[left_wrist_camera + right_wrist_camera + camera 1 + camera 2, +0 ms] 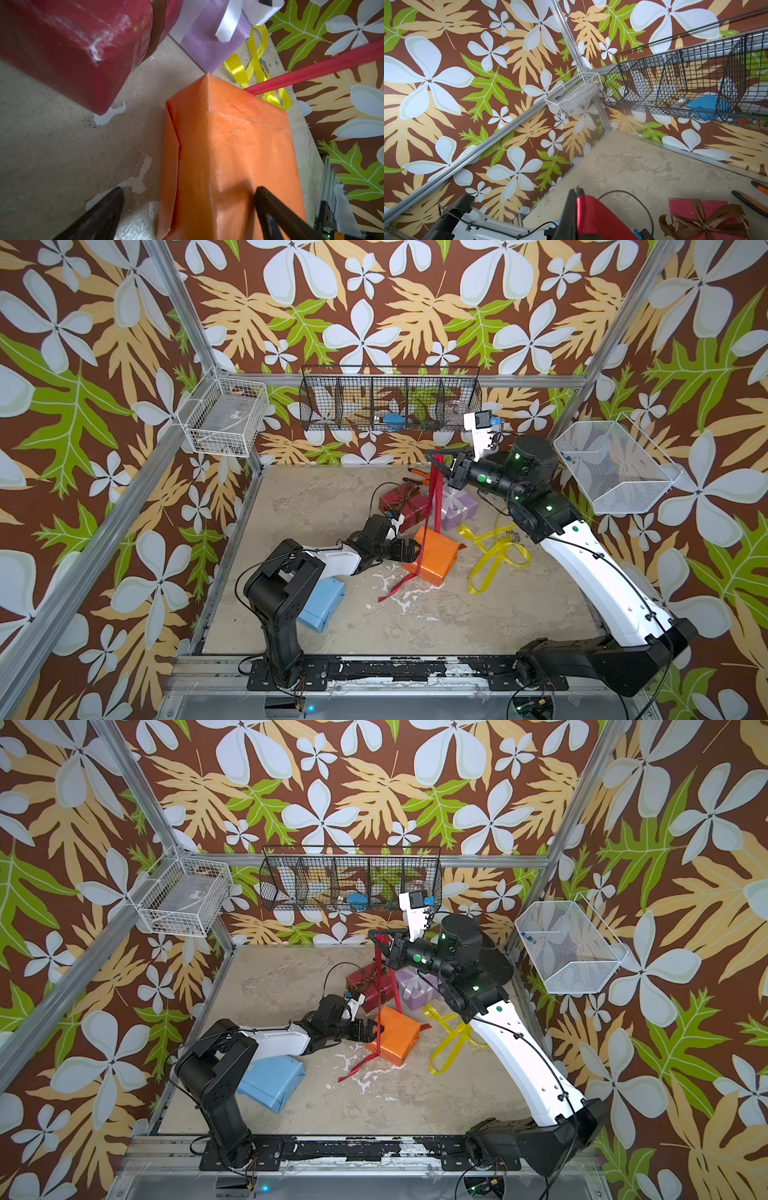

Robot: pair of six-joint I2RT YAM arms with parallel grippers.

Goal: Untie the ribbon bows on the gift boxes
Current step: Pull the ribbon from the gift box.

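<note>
My right gripper [432,454] [576,191] is raised high and shut on the red ribbon [435,497] [596,216]. That ribbon runs down across the orange box [436,556] [228,145], and its tail lies on the table. My left gripper [409,549] [189,190] is open, with one finger over the orange box's top and the other off its left side. A brown bow [704,220] is tied on the dark red box [405,502]. The lilac box [459,510] carries a white bow [228,18]. A loose yellow ribbon [494,556] lies on the table. The light blue box [322,605] sits under my left arm.
Orange-handled pliers [417,477] lie behind the dark red box. A black wire basket [390,400] hangs on the back wall. One white wire basket [224,414] is on the left post and another [615,466] is on the right wall.
</note>
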